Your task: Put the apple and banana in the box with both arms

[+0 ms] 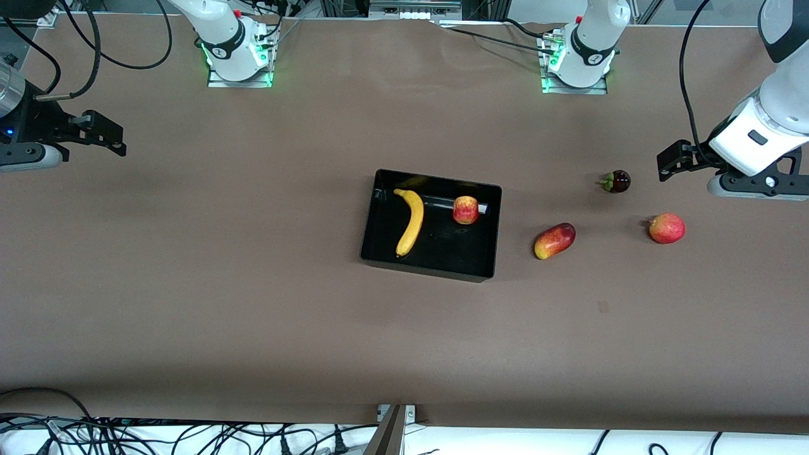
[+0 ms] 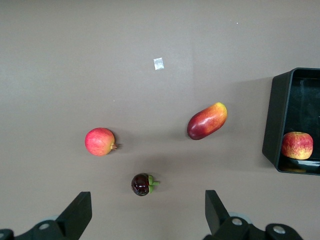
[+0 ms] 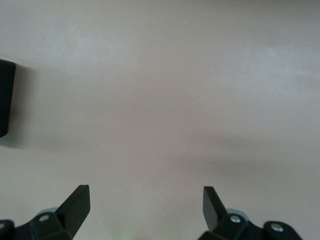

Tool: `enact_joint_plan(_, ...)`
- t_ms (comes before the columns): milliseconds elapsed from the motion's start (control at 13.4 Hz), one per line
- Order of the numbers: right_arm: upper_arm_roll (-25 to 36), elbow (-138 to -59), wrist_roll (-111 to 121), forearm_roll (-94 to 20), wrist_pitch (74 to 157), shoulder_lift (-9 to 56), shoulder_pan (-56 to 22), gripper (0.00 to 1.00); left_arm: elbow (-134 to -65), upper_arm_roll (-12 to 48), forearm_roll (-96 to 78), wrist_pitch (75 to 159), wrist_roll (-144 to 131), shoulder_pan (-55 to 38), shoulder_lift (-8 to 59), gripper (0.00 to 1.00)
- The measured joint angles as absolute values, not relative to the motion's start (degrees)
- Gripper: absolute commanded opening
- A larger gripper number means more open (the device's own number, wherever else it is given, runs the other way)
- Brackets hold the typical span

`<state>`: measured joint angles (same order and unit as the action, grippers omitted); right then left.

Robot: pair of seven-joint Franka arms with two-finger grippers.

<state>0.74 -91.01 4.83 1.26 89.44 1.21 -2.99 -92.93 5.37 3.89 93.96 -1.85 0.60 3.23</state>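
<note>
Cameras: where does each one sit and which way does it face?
Front view: high, across from the bases, down on the table; both arms show.
Left wrist view: over the mangosteen, mango and red fruit; open left gripper shows.
Right wrist view: over bare table; open right gripper shows.
Shared: front and left wrist both show the box holding the apple.

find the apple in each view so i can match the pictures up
Front view: the apple lies in the box, beside the banana, toward the left arm's end.
Left wrist view: the apple shows at the picture's edge, inside the box's corner.
Right wrist view: not in it; only a sliver of the box shows.
Shared landmark: the black box.
</note>
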Motion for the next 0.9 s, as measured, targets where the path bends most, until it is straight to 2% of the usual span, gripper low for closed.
enact_joint_plan(896,0.7,-91.0,4.8,1.3,89.4,1.2,-3.0,1.00,-91.8,5.4,3.9,93.3,-1.8,0.5,4.1,1.00)
